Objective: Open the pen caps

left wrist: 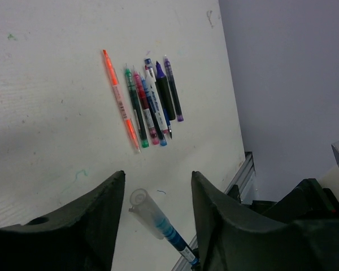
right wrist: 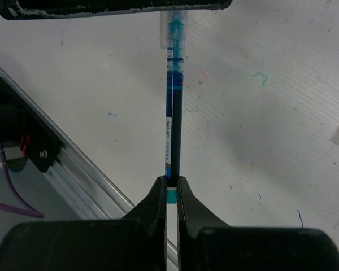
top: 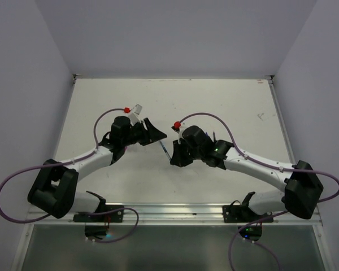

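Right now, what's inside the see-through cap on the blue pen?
Through the clear cap shows the blue pen's teal front end. The fine tip cannot be made out; in the right wrist view a finger of the left gripper covers the cap's end.

The top external camera sits high above and behind the arm bases. It looks steeply down on the whole white rectangular worktop (top: 214,107), with the near edge and its ribbed aluminium rail (top: 175,212) at the bottom of the frame and the far edge at the top. The left wrist camera sits close behind the black left gripper (left wrist: 158,176) and looks slantwise across the worktop. The right wrist camera looks along the black right gripper (right wrist: 170,185), close to the surface, with the near-edge rail crossing its lower left. All three views share the space above the mid-worktop with the slim blue-ink pen (right wrist: 174,130) and its clear plastic cap (left wrist: 147,214).
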Robot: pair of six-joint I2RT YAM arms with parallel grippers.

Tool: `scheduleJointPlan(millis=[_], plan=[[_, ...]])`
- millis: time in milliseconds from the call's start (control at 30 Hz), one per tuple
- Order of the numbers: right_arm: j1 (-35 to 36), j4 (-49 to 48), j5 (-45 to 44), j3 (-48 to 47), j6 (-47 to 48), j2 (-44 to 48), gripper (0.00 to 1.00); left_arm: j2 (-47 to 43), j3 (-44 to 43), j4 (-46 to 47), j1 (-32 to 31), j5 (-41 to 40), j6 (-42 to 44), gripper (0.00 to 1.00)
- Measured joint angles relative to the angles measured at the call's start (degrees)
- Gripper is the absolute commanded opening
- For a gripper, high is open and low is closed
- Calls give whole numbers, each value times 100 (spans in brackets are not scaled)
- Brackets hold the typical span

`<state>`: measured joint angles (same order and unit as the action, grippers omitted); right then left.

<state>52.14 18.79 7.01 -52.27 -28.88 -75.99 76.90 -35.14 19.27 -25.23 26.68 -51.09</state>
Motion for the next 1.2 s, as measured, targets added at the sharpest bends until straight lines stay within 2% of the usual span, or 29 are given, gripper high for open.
scheduleJointPlan(millis=[67, 100, 167, 200, 233, 333, 467, 600, 667, 733, 767, 1033, 1200], plan=[[-2, -39, 0, -9, -2, -48, 0, 98, 2, 111, -11, 44, -90, 40], [0, -48, 0, -11, 0, -72, 0, 133, 2, 138, -17, 55, -94, 26], [-2, -39, 0, -13, 0, -98, 0, 179, 13, 170, -28, 61, -149, 11], [0, -37, 0, -13, 2, -103, 0, 186, 20, 192, -28, 66, -208, 0], [4, -42, -7, -13, 9, -129, 14, 186, 20, 251, -31, 98, -299, 0], [33, -57, -74, -13, 42, -175, 44, 181, 24, 404, -68, 168, -348, 0], [31, -87, -192, -199, 192, -321, 47, 184, 103, 404, -68, 170, -339, 0], [31, -151, -197, -603, 262, -734, 45, 184, 129, 385, -72, 170, -341, 0], [31, -179, -192, -778, 291, -940, 41, 184, 129, 391, -72, 173, -358, 0], [31, -238, -188, -874, 345, -1108, 7, 181, 129, 402, -72, 179, -389, 0], [31, -249, -208, -890, 376, -1176, 0, 181, 129, 400, -72, 190, -385, 0], [133, -422, -522, -767, 264, -1235, 0, 146, 105, 111, 13, -2, -505, 0], [468, -890, -787, -247, 76, -970, 0, 258, -120, -179, 433, 164, -855, 0]])
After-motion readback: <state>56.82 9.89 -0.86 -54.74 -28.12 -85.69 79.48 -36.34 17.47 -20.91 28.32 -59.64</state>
